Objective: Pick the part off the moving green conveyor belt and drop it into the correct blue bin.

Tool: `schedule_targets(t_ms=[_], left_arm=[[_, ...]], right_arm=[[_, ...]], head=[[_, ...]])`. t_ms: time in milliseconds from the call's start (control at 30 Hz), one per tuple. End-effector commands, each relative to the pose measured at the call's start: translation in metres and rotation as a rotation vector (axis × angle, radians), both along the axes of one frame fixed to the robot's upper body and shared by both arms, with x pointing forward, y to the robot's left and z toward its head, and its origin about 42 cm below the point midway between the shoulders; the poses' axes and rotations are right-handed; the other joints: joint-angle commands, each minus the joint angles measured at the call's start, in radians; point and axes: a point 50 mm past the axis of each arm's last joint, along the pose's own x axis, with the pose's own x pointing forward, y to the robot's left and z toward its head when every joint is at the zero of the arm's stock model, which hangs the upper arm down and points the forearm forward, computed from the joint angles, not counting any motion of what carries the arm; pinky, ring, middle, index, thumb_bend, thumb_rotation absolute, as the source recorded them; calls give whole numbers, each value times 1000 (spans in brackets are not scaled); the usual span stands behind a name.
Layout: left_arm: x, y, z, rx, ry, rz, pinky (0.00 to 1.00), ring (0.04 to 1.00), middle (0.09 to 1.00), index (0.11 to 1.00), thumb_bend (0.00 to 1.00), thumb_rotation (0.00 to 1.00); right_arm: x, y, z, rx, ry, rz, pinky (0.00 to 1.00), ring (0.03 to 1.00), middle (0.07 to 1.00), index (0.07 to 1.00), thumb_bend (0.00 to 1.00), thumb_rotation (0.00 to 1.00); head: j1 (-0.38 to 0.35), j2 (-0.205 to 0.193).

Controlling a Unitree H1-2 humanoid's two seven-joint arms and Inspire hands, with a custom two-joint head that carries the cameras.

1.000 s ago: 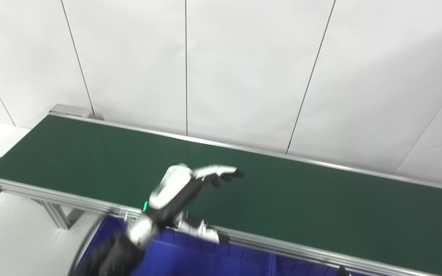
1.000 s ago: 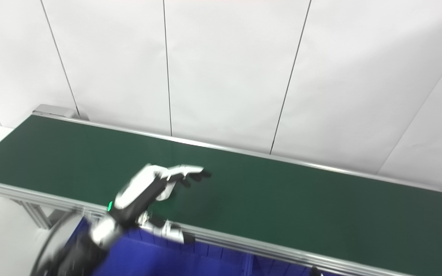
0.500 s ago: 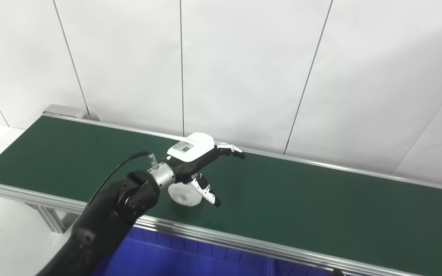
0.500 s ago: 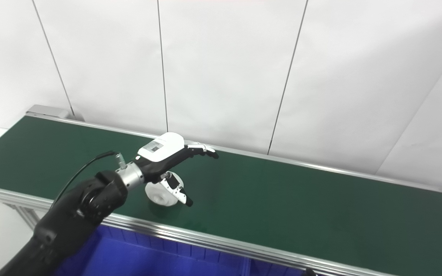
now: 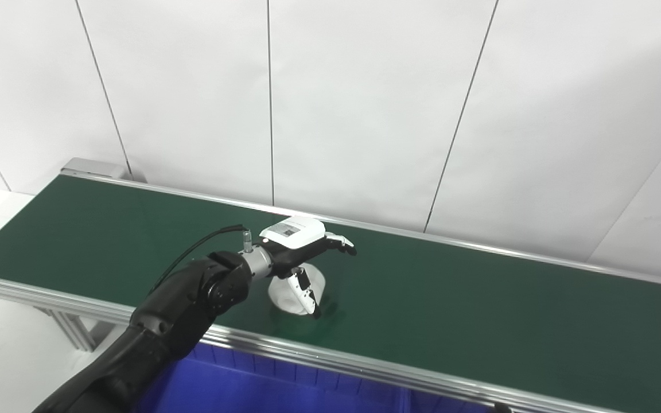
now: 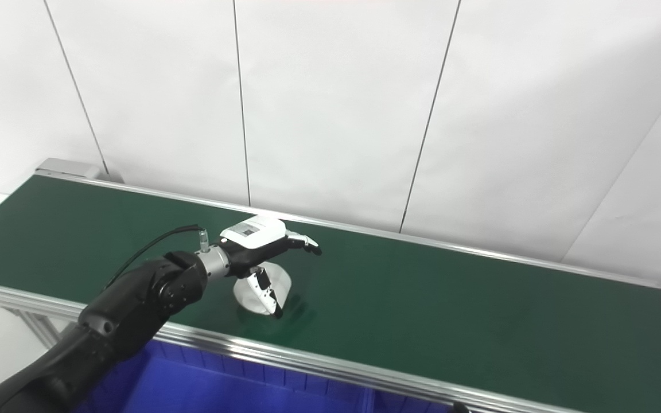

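A white round part point(image 5: 293, 289) lies on the green conveyor belt point(image 5: 479, 310), near the belt's front edge. It also shows in the right eye view point(image 6: 250, 295). My left hand point(image 5: 299, 246) hovers over the part with fingers spread toward the right and the thumb point(image 5: 303, 292) hanging down across the part's front. The hand is open around the part, not closed on it. My right hand is out of view but for a dark tip at the bottom edge.
A blue bin point(image 5: 284, 390) sits below the belt's front rail point(image 5: 365, 370), with a divider toward the right. A white panelled wall stands behind the belt. The belt's left end point(image 5: 95, 169) is at the far left.
My left arm swung up from the bin over the belt and lowered onto the white part. The part has travelled a little to the right under the hand.
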Motion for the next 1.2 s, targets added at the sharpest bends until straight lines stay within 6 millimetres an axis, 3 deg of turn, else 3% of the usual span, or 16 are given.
schedule_targets(t_ms=[0, 300, 433, 600, 700, 767, 967, 1167], left_arm=[[11, -9, 30, 21, -57, -24, 767, 867, 869, 845, 1000, 268], [11, -14, 17, 126, -62, -30, 758, 865, 867, 845, 1000, 391], [11, -15, 12, 157, -94, 1, 740, 841, 851, 838, 1000, 399], [10, -21, 1, 146, -159, 49, 647, 760, 791, 782, 992, 270], [8, -23, -14, 46, -238, 68, 517, 589, 641, 646, 850, 57], [6, -25, -24, 7, -277, 78, 412, 458, 483, 528, 565, 7], [-2, -36, -42, -9, -314, 73, 308, 358, 416, 523, 517, 0], [-5, -43, -43, -35, -302, 53, 307, 373, 436, 513, 520, 0]], right_arm=[[1, 2, 11, 0, -60, -3, 873, 859, 876, 879, 920, 973], [1, 4, 18, -5, -56, 10, 870, 857, 876, 884, 935, 979], [0, 5, 20, 6, -46, 19, 874, 833, 872, 885, 950, 977], [0, 4, 22, 12, -33, 22, 897, 820, 876, 886, 958, 976], [0, 4, 23, 0, -33, 24, 887, 812, 872, 889, 957, 984], [-1, 4, 23, -6, -32, 25, 895, 806, 869, 890, 963, 988], [-3, 5, 25, -3, -24, 28, 903, 809, 875, 895, 965, 991], [-3, 5, 26, 13, -11, 27, 954, 818, 875, 892, 982, 988]], head=[[-3, 8], [-15, 21], [-15, 22], [-12, 29], [-12, 29], [-14, 28], [-18, 35], [-15, 37]])
